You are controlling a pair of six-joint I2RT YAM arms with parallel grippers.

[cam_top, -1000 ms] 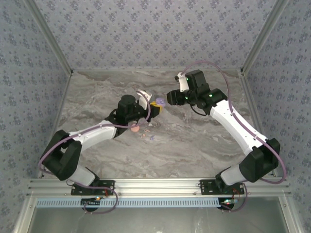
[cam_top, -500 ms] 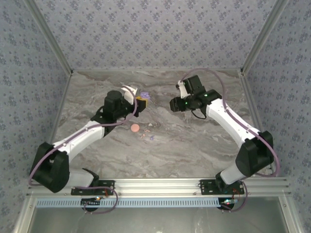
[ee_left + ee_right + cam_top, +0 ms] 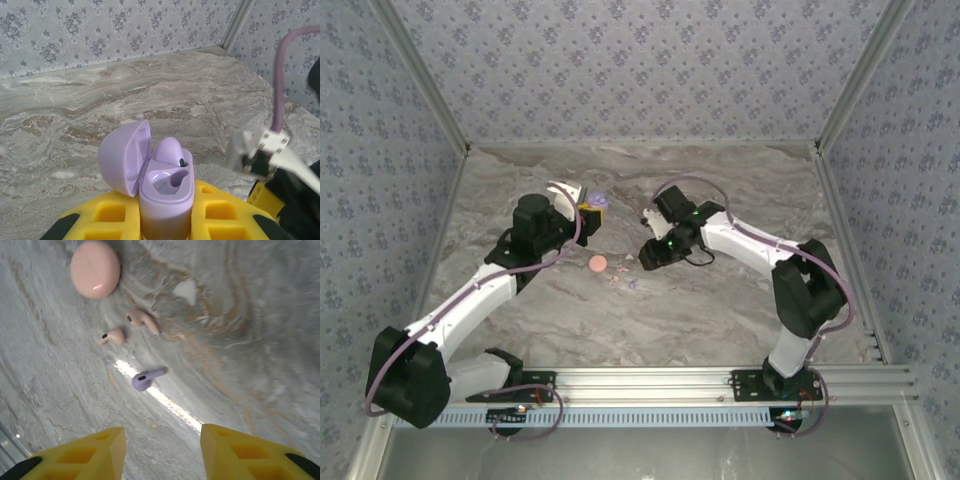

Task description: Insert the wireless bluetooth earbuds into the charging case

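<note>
My left gripper point(image 3: 165, 222) is shut on the lavender charging case point(image 3: 166, 192) and holds it upright off the table. Its lid point(image 3: 124, 159) is swung open to the left. One lavender earbud point(image 3: 169, 150) sits in the far socket, and the near socket is bare. In the top view the left gripper point(image 3: 589, 213) is left of the table's middle. My right gripper point(image 3: 162, 450) is open above the marble with nothing between its fingers. A loose lavender earbud point(image 3: 146, 378) lies just ahead of it, and two pale pink earbuds point(image 3: 142, 320) point(image 3: 112, 336) lie beyond.
A closed salmon-pink round case point(image 3: 95, 268) rests past the pink earbuds; the top view shows that pink case point(image 3: 598, 264) between the two grippers. The right arm's wrist point(image 3: 260, 155) passes close on the right of the held case. Patterned walls enclose the marble table point(image 3: 720, 300).
The left arm has carried the lavender case leftward and back. The right arm has swung left and down over the loose earbuds, and its jaws have narrowed a little.
</note>
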